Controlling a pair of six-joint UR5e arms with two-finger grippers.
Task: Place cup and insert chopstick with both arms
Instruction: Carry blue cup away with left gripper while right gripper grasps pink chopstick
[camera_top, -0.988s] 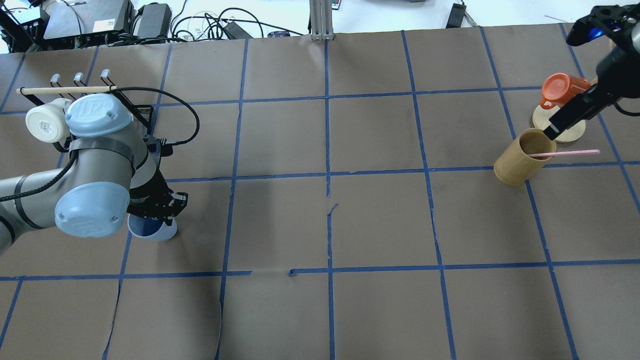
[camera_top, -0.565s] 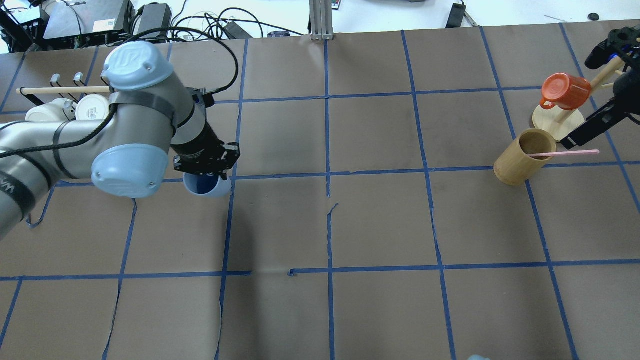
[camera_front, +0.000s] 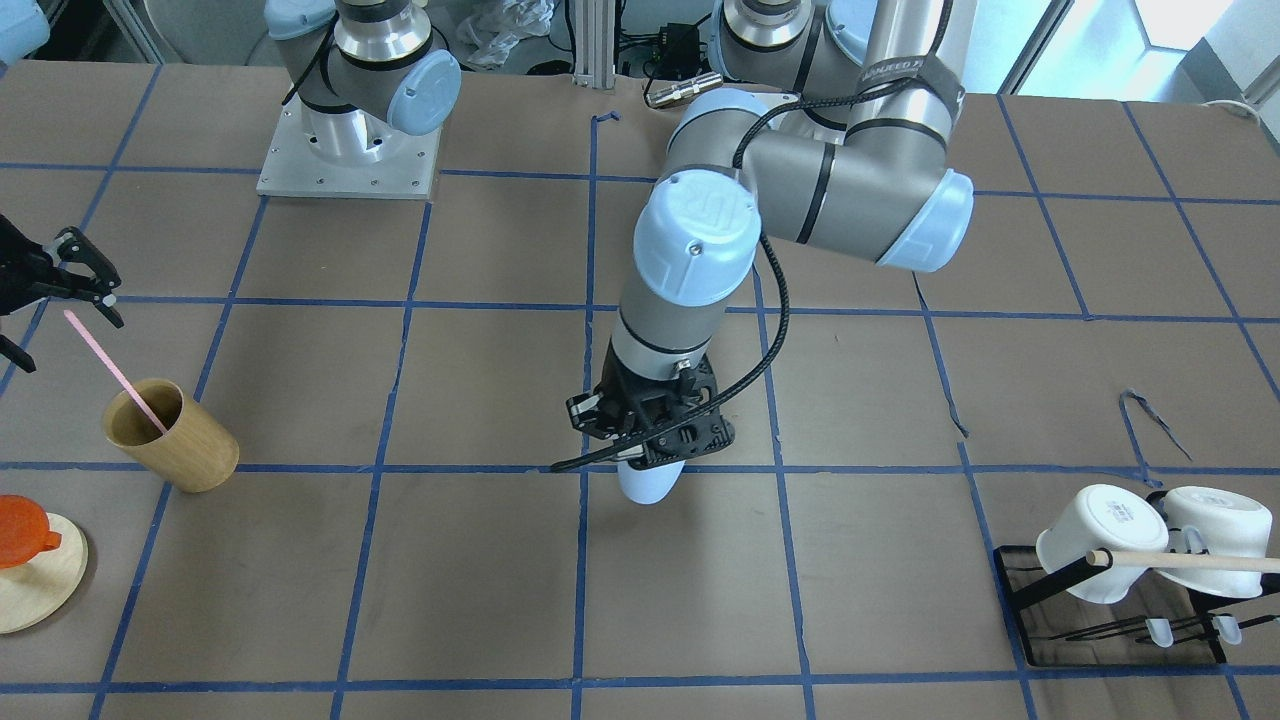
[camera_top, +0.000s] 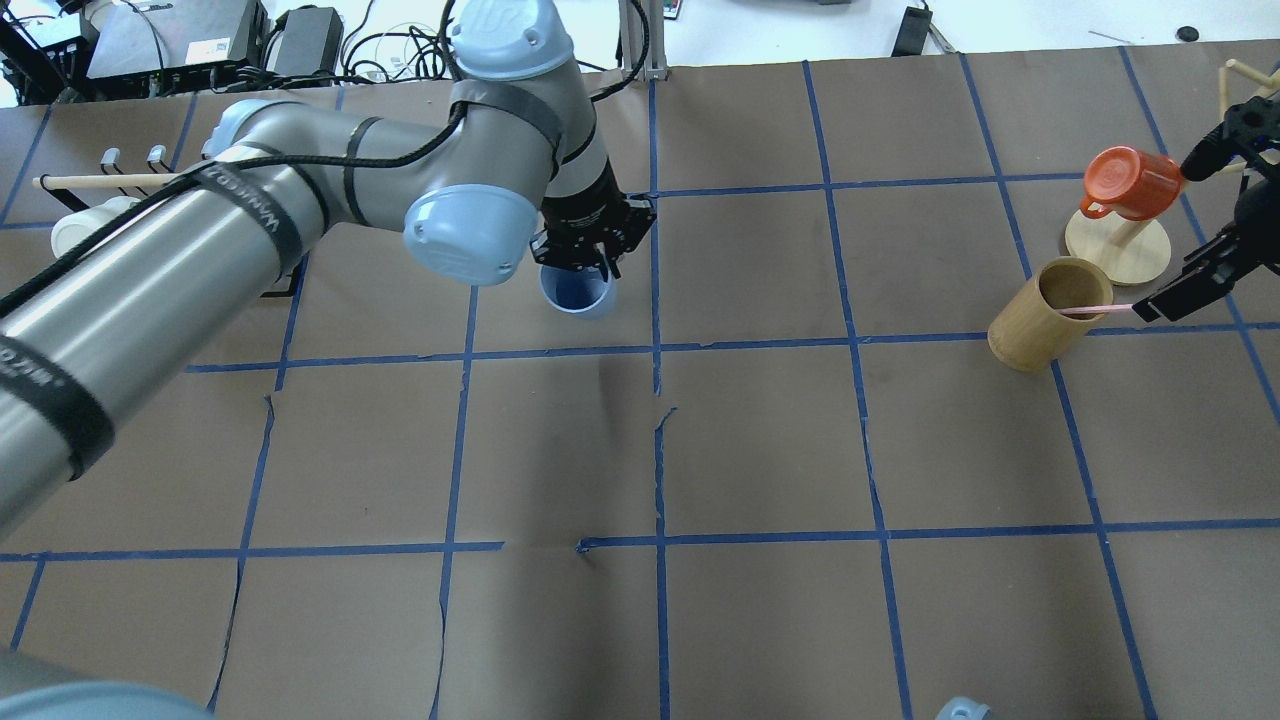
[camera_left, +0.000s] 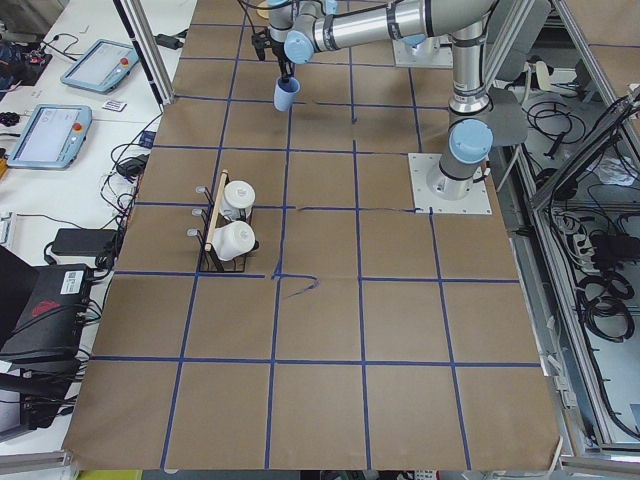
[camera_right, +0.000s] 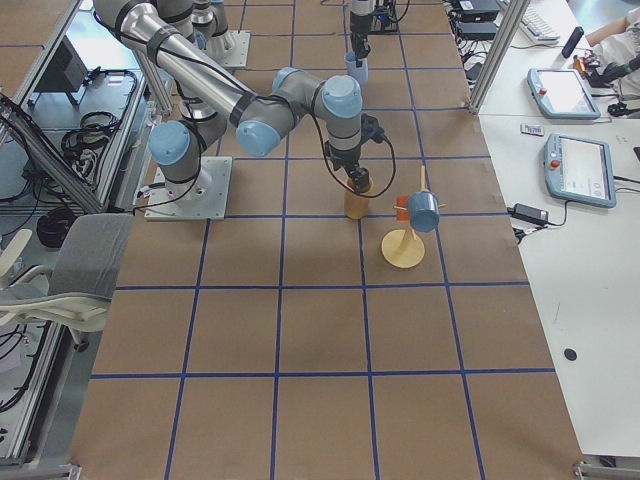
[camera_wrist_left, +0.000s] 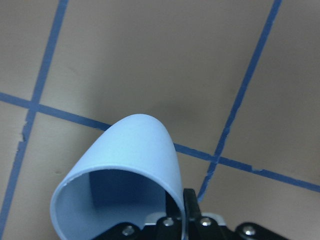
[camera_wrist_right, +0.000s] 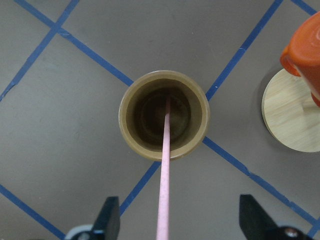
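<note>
My left gripper (camera_top: 582, 252) is shut on the rim of the pale blue cup (camera_top: 576, 291) and holds it upright well above the table, near the middle. The cup also shows in the front view (camera_front: 650, 484) and the left wrist view (camera_wrist_left: 125, 165). The pink chopstick (camera_top: 1095, 310) leans in the tan wooden cup (camera_top: 1045, 318) at the right. My right gripper (camera_top: 1160, 304) is open, its fingers (camera_wrist_right: 109, 218) on either side of the chopstick's upper end (camera_wrist_right: 164, 200) and apart from it.
An orange mug (camera_top: 1130, 180) hangs on a wooden stand (camera_top: 1118, 250) just behind the tan cup. A black rack with two white mugs (camera_front: 1110, 545) and a wooden rod (camera_front: 1190, 560) stands at the far left of the robot.
My left arm has carried the blue cup from the table's left side toward the middle and farther away from me. My right gripper has moved down to the chopstick's upper end.
</note>
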